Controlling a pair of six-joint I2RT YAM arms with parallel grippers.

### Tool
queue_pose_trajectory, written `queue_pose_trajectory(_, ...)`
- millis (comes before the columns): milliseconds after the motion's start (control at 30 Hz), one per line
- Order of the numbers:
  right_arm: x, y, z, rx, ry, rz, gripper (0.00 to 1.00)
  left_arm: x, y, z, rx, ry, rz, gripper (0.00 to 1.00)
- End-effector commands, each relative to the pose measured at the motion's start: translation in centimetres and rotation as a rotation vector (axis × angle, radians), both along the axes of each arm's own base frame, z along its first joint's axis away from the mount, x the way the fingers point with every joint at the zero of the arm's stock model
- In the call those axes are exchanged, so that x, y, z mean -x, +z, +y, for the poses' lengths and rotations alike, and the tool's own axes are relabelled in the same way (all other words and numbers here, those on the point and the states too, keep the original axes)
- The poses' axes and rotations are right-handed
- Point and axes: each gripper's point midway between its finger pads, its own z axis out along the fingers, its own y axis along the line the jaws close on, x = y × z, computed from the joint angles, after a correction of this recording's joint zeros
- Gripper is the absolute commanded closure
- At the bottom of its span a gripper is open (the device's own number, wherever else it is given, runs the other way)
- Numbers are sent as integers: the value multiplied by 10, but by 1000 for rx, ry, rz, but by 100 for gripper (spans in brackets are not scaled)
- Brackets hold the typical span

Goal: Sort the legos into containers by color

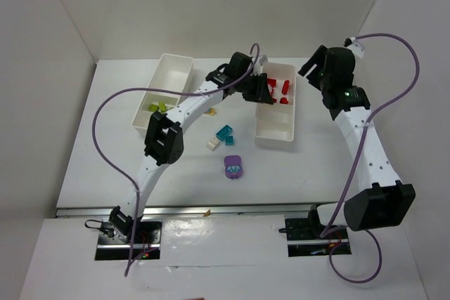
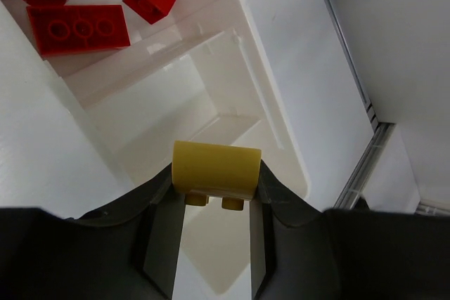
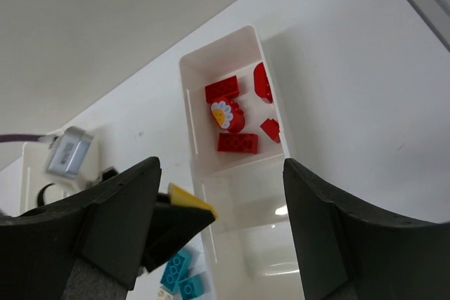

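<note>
A yellow brick is clamped in my left hand, one finger pressed on each end, so its long axis runs crosswise from finger to finger. Two of its studs show on the side facing back toward the wrist. Straight below the hand is a bare compartment of a long white tray; I can see nothing lying in it. The brick hangs above the tray and does not touch it.

Ahead of the fingertips, past a low divider, the next compartment holds red bricks. One is long with three studs showing, one is small, and one is rounded with a white flower printed on it. I judge that the release turns on that divider. The brick is on the hand's near side of it, over the bare section, and should drop there rather than among the red.

The left arm is stretched far across toward the right arm's side, with its wrist tipped down over the tray. My right hand carries nothing. Its fingers stand wide apart, and it is raised off the surface, just outside the tray's outer wall.

Back behind the left hand, toward its own base, teal bricks, a white brick and a purple piece lie loose on the surface. Beyond the left arm sits a second white tray holding lime-green pieces.
</note>
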Motion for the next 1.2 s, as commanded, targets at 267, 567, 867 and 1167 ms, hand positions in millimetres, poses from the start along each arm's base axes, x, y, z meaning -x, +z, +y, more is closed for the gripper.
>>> queue_pose_trajectory(267, 17, 11, -12, 4, -6, 24, 22, -8, 21, -39, 217, -46, 9, 34)
queue_pose_trajectory(567, 11, -1, -12, 6, 5, 56, 22, 0, 56, -37, 261, -88, -59, 4)
queue_pose_trajectory(867, -10, -17, 19, -20, 192, 78, 22, -1, 89, 90, 49, 156, -140, 0)
queue_pose_trajectory(1167, -29, -72, 178, 135, 741, 134, 22, 29, 110, 261, -262, 447, -109, 0)
